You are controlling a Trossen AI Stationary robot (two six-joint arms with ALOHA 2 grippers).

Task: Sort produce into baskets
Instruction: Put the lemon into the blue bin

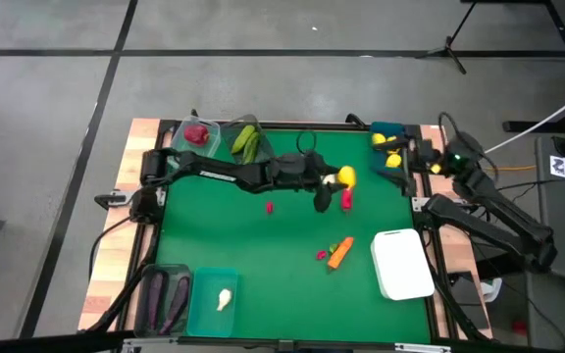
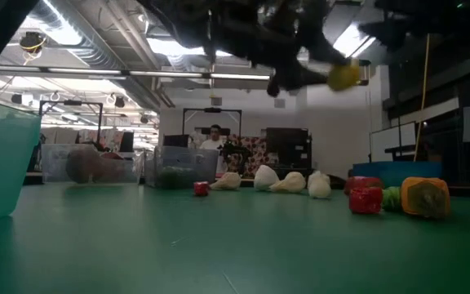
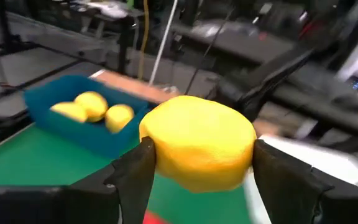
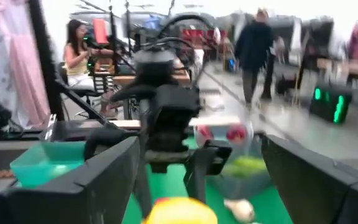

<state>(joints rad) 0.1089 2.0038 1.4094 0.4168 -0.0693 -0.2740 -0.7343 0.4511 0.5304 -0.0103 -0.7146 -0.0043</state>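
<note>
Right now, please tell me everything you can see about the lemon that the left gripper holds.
The lemon is bright yellow, rounded and a little lumpy, with a matte, plastic-like skin. The left gripper clamps it between its two dark fingers, one on each side, and nothing else touches it. It hangs in the air above the green table, near the blue tub that already holds three lemons.

The left arm reaches across the green table (image 1: 263,284) from the far-left corner, and the left gripper (image 1: 339,179) holds a yellow lemon (image 1: 345,176) above the mat, short of the blue tub (image 1: 388,128) at the far right, where more lemons (image 1: 393,155) lie, with the right gripper (image 1: 412,157) just beside them. Two red pieces (image 1: 346,199) lie near the middle, an orange carrot (image 1: 339,253) nearer the front beside the white tray (image 1: 401,263). Along the near-left edge stand a grey tub with eggplants (image 1: 163,291) and a teal tub with garlic (image 1: 224,300); far left are tubs holding a red fruit (image 1: 197,134) and green cucumbers (image 1: 246,141).
</note>
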